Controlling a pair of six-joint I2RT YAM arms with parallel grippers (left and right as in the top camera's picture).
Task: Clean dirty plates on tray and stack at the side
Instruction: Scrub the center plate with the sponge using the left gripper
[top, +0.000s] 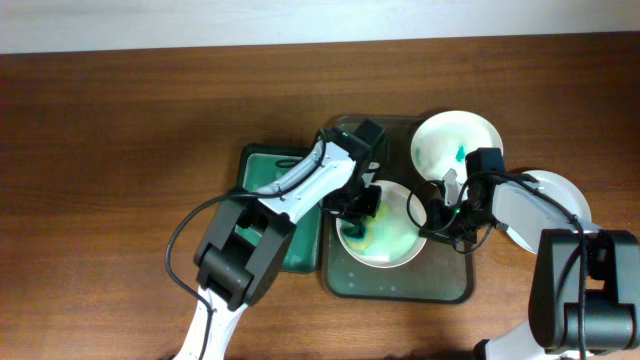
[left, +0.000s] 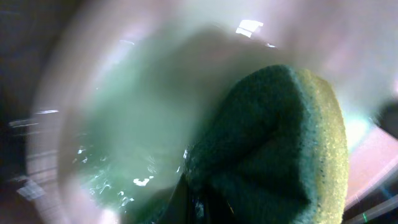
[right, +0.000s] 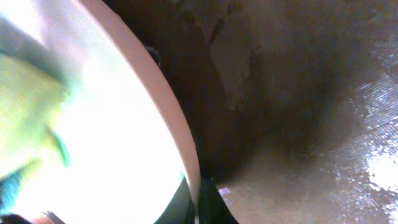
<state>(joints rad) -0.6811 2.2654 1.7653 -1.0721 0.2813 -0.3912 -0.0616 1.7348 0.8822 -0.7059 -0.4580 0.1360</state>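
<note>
The front plate (top: 395, 242) lay in the near half of the tray (top: 440, 282), its white bowl washed over with a pale green film that we saw thickest from its middle toward its right side. On the left side the sponge (left: 273, 143), dark green with a yellow edge, pressed onto the wet surface. The left gripper (top: 360, 205) was closed tight on the sponge, reaching in over the tray's left rim.

At the plate's right edge, the right gripper (top: 432, 218) was clamped shut on the rim. In the right wrist view we saw the thin white edge running down between the dark fingertips (right: 186, 208), with the tray floor beyond it.

The back plate (top: 440, 140) sat in the far right corner of the tray, a small teal smear near its middle. It was close to the front plate, but we could not tell whether the two touched. The third plate (top: 565, 195) rested off the tray on the table (top: 120, 150), just to the right and partly hidden by the right arm. It looked clean, though that cover left us unsure. The green tray (top: 262, 165) lay just beside the big tray's left rim, under the left arm.
</note>
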